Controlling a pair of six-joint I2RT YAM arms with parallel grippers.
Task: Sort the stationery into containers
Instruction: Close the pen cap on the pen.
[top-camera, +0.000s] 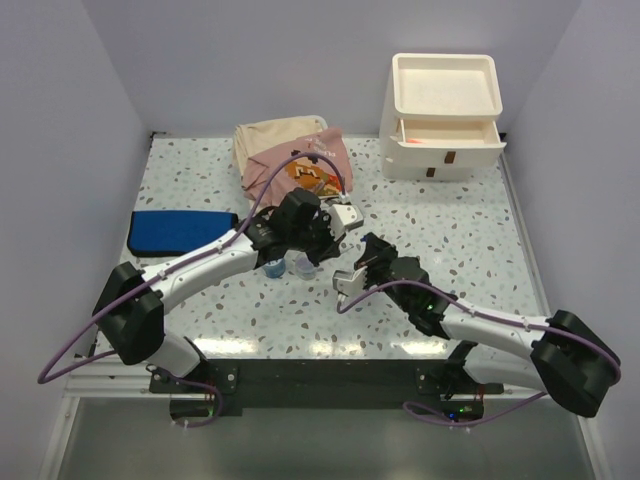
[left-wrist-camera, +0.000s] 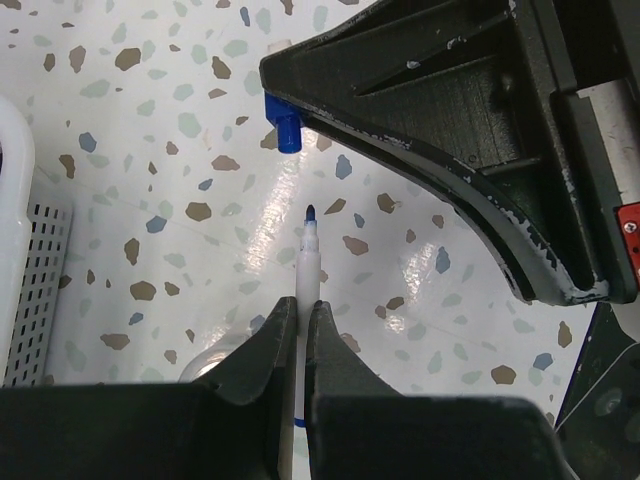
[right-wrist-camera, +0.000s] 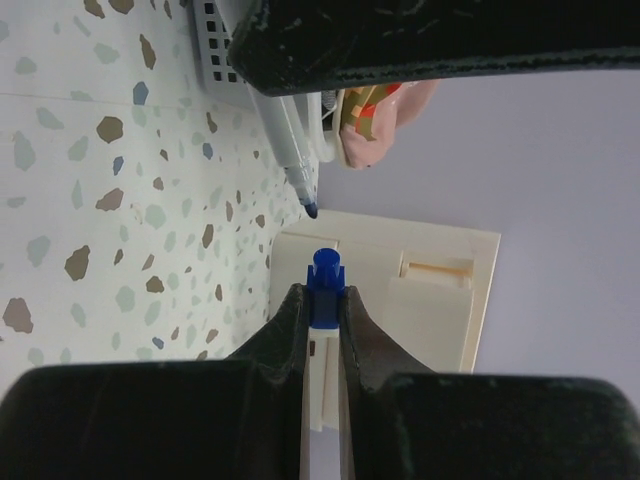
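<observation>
Speckled table (top-camera: 450, 250) — drawer unit (top-camera: 443, 120) far right corner, clothes (top-camera: 290, 150) far edge, blue case (top-camera: 182, 231) left, cup (top-camera: 297, 263) centre.

bright even overhead light, white glare patches on the glossy table (left-wrist-camera: 262, 232)

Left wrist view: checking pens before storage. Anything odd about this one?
Yes: the marker in the left gripper has its blue tip bare; a matching blue cap sits apart, pinched in the right gripper.

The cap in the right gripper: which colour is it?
The cap is blue; right wrist view.
</observation>
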